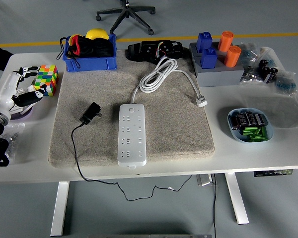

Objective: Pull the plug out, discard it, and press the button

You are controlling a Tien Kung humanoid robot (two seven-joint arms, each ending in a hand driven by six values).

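Observation:
A white power strip point(131, 134) lies lengthwise on the grey mat point(179, 124), its button at the far end. Its white cord point(159, 74) is coiled behind it. A black plug point(91, 113) lies loose on the mat left of the strip, its black cable point(75, 148) running off the table's front edge. My left hand point(21, 89), white with black fingertips, hovers at the table's far left, fingers relaxed and empty, well apart from the plug. My right arm does not show.
A blue bin point(89, 49) with yellow and black items stands at the back left. A colour cube point(45, 79) sits near my left hand. Blue and orange blocks point(216, 49) stand at the back right. A blue dish point(250, 125) of batteries sits right.

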